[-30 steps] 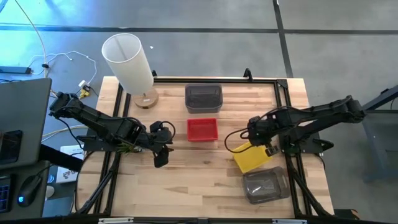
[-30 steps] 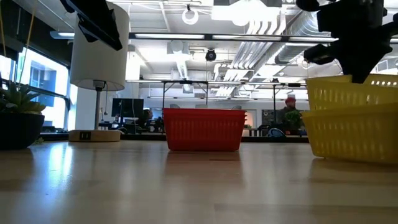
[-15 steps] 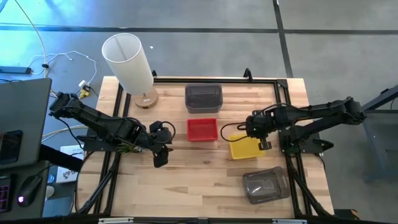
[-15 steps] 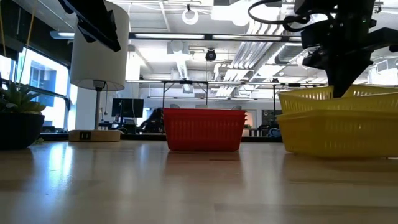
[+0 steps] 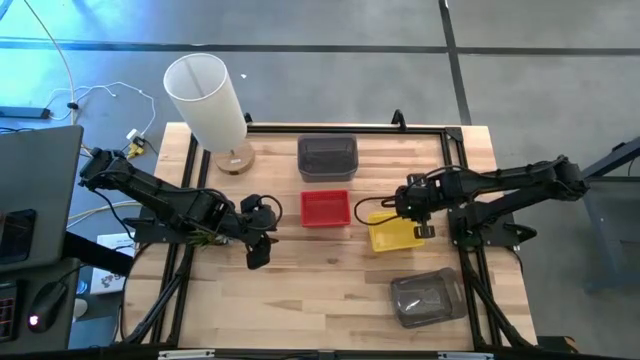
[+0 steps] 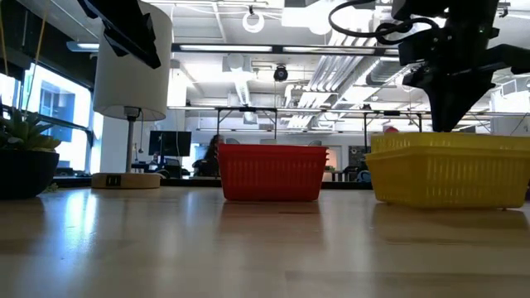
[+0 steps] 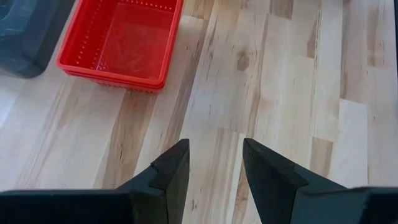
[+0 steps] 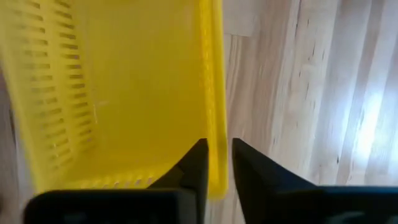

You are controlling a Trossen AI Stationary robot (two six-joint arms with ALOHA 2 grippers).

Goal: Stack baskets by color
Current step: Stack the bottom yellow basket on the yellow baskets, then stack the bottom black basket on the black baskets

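Your right gripper (image 8: 215, 163) straddles the yellow basket's (image 5: 392, 235) rim, fingers slightly parted, basket flat on the table; inside looks empty. Red basket (image 5: 326, 209) just beyond, stacking unclear. Left gripper (image 7: 214, 168) open, idle.

Now sitting square and level on the worktop (image 5: 330, 290) just right of the red basket (image 5: 326, 209): yellow baskets (image 5: 392, 234), no longer lying skewed nearer the front grey basket (image 5: 425, 298) with the upper one tilted up at one side. Right end effector (image 8: 214, 163) having travelled with them toward the centre, its fingers (image 8: 194, 163) now seeming to be easing off the yellow rim, a slight gap showing, though hard to judge.
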